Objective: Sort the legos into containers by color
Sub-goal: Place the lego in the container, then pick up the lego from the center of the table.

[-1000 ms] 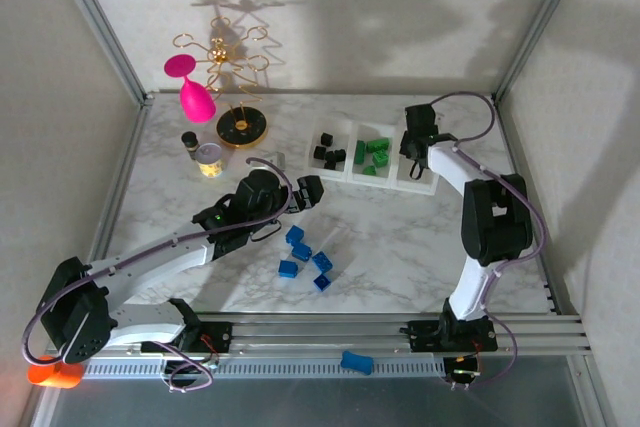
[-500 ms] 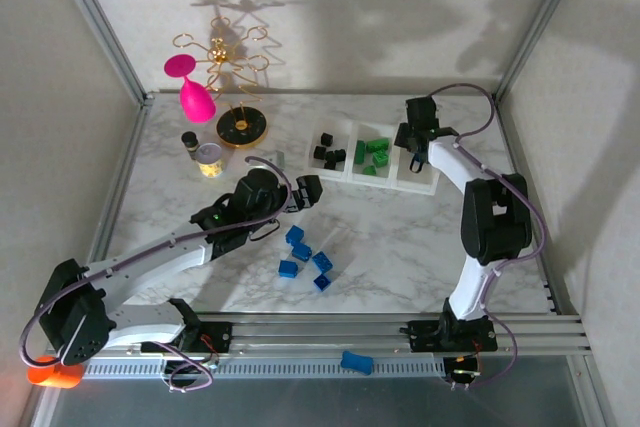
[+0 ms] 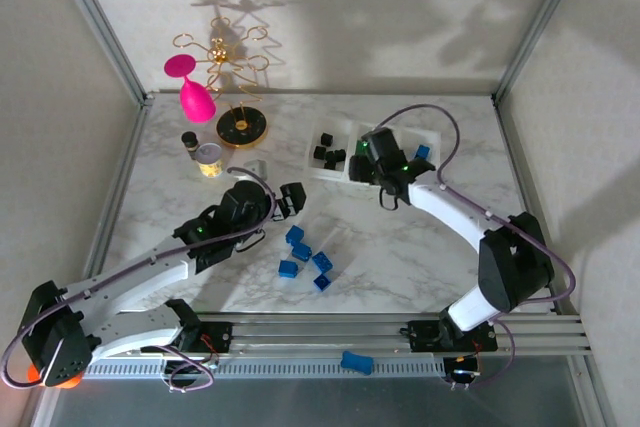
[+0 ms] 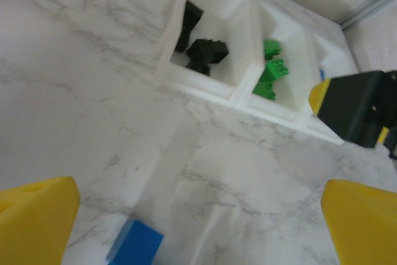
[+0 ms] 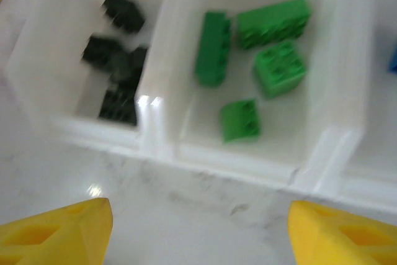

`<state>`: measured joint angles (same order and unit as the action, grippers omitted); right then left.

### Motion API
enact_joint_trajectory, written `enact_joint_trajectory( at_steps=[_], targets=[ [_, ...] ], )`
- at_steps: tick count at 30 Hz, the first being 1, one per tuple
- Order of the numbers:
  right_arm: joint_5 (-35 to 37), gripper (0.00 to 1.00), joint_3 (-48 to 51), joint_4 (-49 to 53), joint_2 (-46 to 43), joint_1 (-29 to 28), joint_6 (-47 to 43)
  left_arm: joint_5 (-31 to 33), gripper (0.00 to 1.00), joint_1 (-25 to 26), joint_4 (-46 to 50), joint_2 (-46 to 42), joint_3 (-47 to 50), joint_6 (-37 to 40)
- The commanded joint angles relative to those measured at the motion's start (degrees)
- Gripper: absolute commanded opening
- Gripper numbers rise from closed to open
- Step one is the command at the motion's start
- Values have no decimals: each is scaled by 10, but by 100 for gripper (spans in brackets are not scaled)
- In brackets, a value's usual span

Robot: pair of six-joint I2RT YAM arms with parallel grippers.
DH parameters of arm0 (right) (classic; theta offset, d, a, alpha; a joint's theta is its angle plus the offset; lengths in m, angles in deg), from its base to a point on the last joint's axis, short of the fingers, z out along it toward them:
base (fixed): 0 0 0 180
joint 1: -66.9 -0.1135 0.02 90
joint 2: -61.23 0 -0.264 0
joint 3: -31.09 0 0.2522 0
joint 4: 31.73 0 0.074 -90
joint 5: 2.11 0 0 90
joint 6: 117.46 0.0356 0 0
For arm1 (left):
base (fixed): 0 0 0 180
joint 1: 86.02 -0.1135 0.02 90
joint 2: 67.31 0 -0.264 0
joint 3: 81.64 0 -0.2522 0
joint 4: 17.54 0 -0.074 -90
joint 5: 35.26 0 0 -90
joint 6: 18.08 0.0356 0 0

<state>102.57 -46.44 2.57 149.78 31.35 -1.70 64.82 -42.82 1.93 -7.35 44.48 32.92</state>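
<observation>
Note the left gripper (image 4: 198, 218) spread wide and empty over the tabletop (image 4: 80, 79), with one blue lego (image 4: 136, 246) low between the fingers and nearer one of them. Treat that brick, or the nearest of the loose blue legos (image 3: 301, 252) clustered in front of the arm, as the likely next pick. Centre the jaws over a single brick before lowering, and avoid straddling two of these close-lying pieces. Align the fingers across two flat opposite sides, descend close to the tabletop, then close firmly on the hard, smooth plastic. Lift straight up to clear the neighbours. Note the right gripper (image 5: 198, 231) likewise wide and empty, hovering just beside the near wall of the tray (image 5: 236, 162) and facing the middle compartment. Expect crowding there, so hold one arm back during the other's approach. Carry blue to the right-hand compartment, already holding a single blue brick (image 3: 422, 153). Leave the black legos (image 4: 201, 51) in the left compartment and the green legos (image 5: 273, 60) in the middle one undisturbed. Release low inside the walls to prevent bounce-out. Remember the stray blue lego (image 3: 356, 362) by the rail (image 3: 320, 329) at the near edge, well apart from the rest, and judge reach before attempting it.
</observation>
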Motion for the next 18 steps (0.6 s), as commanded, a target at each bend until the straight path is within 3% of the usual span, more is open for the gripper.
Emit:
enact_joint_trajectory(
  at_steps=[1, 11, 18],
  targets=[
    [-14, 76, 24, 12, -15, -53, 35, 34, 100, 4, 29, -26, 26, -25],
    [-33, 82, 40, -37, 38, -208, 60, 82, 100, 0, 100, -93, 59, -61],
    [-56, 86, 27, -94, 97, -246, 25, 113, 100, -3, 133, -138, 79, -93]
  ],
)
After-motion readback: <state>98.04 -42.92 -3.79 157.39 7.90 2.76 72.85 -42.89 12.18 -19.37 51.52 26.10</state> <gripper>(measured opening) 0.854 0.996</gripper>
